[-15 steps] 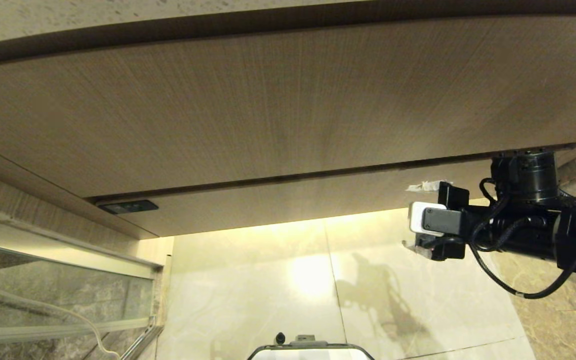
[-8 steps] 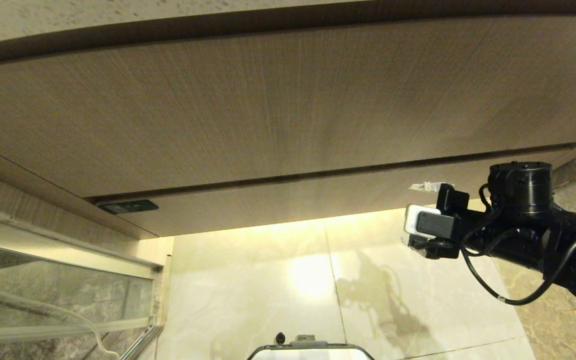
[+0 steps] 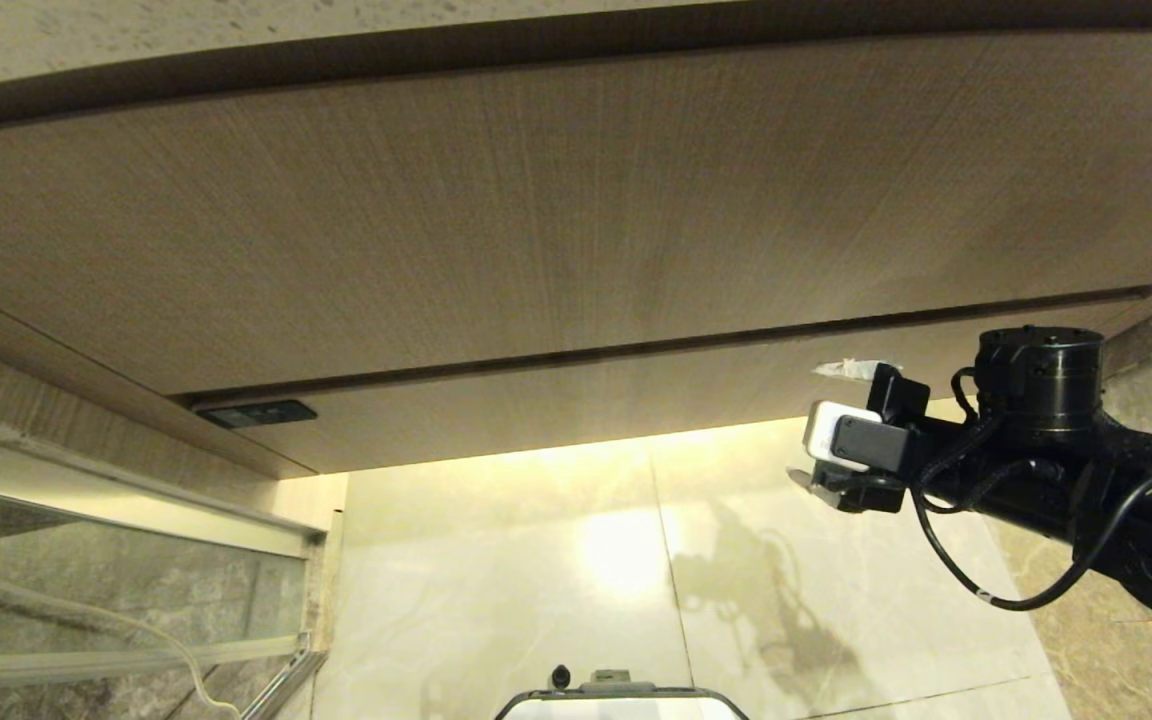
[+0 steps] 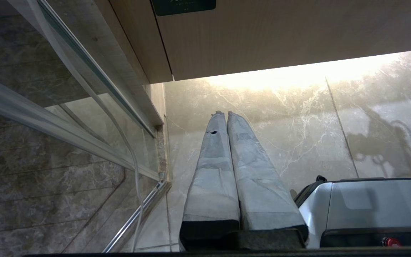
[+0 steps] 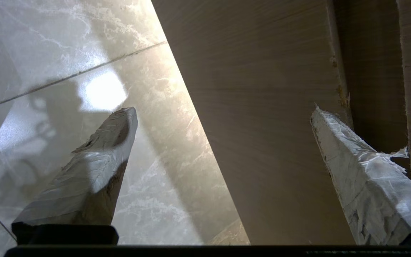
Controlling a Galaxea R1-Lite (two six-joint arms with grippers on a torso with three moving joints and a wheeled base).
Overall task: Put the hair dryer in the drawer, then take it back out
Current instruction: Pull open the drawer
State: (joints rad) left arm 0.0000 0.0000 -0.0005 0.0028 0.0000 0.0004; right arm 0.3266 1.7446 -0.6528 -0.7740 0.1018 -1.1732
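Note:
The drawer [image 3: 576, 400] is the low wood-grain strip under the seam, and it is closed. The hair dryer is out of view. My right gripper [image 3: 824, 423] is at the drawer's right end and stands open. In the right wrist view [image 5: 223, 114] the drawer front [image 5: 262, 125] fills the gap between the taped fingers. One finger [image 5: 337, 142] lies by the dark seam, the other [image 5: 112, 135] is over the lit floor. My left gripper [image 4: 225, 114] is shut and empty, parked above the floor and absent from the head view.
A taller wood-grain panel [image 3: 536, 220] sits above the drawer, under a stone counter edge [image 3: 236, 30]. A glass partition with a metal rail [image 3: 86, 560] stands at the left. My base [image 3: 621, 705] shows low in the head view. A small dark plate [image 3: 256, 413] marks the drawer's left end.
My right arm has sunk a little and its gripper has shifted slightly left along the drawer front, turning at the wrist. The drawer and my left arm have not moved.

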